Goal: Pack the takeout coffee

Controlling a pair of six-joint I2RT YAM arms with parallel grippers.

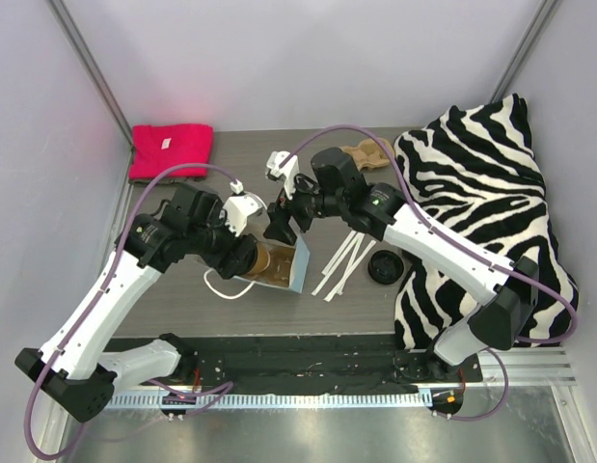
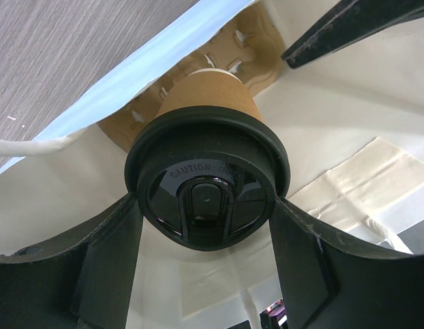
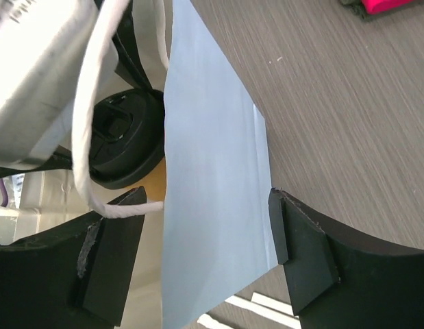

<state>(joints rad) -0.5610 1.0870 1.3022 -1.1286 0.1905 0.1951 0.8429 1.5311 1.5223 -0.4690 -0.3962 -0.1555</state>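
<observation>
- My left tool [image 2: 206,205] is clamped on the coffee [image 2: 208,110]. Its two fingers [image 2: 109,253] press the rim of the black lid [image 2: 208,164] from either side.
- The coffee lies inside the bag [image 3: 212,205], lid toward my left wrist and tan body pointing deeper in.
- The far end of the coffee meets the carrier [image 2: 256,41], which is also inside the bag. I cannot tell whether it sits in a pocket.
- The bag stands upright on the tabletop [image 3: 348,103], with its mouth facing up.
- My right tool [image 3: 206,199] is apart and straddles the bag's blue wall at the mouth. One finger is inside against the cream lining and the other is outside over the tabletop. The outer finger touches the wall's edge.
- A white handle [image 3: 85,137] loops down past my right tool's inner finger.
- From above, both tools meet at the bag in the middle of the tabletop, the right just beyond the left.
- A second lid [image 1: 385,265] lies on the tabletop right of the bag, with white strips [image 1: 341,258] between the two.
- A zebra cloth [image 1: 481,193] covers the right side, and a red towel [image 1: 171,149] sits at the far left corner.
</observation>
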